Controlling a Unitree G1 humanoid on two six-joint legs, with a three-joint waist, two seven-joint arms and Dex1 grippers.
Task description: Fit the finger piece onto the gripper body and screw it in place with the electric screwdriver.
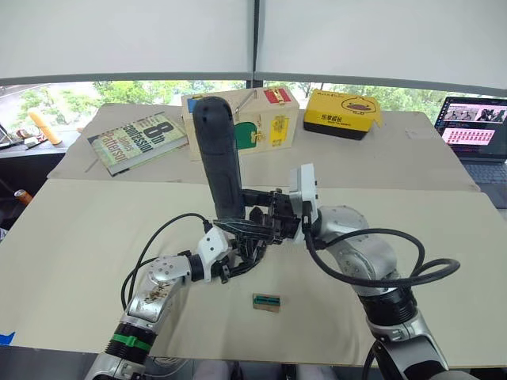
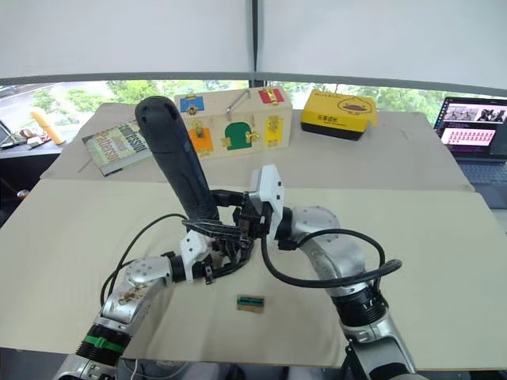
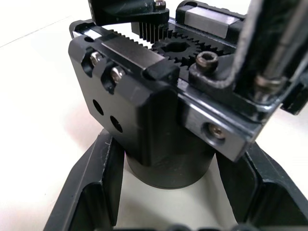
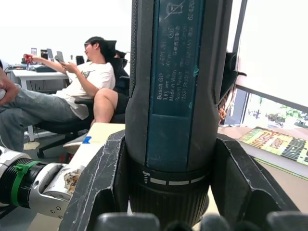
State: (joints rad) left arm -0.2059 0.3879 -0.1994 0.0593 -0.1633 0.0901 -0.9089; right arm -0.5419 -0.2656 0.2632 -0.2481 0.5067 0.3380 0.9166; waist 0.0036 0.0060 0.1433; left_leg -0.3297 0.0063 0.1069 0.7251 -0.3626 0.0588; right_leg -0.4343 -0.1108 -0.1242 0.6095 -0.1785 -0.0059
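Centre of the beige surface [image 1: 79, 261]: the left pincer [image 1: 230, 265] pinches the gripper body [image 3: 159, 130] by its round base, a finger [image 3: 94, 185] on each side, gear and toothed racks exposed on top. The right pincer [image 1: 277, 218] clamps the electric screwdriver [image 1: 219, 158], held near upright with its bit end down at the gripper body. A small green part [image 1: 267, 302] lies nearby on the surface

electric screwdriver [image 4: 175, 96] bit hidden
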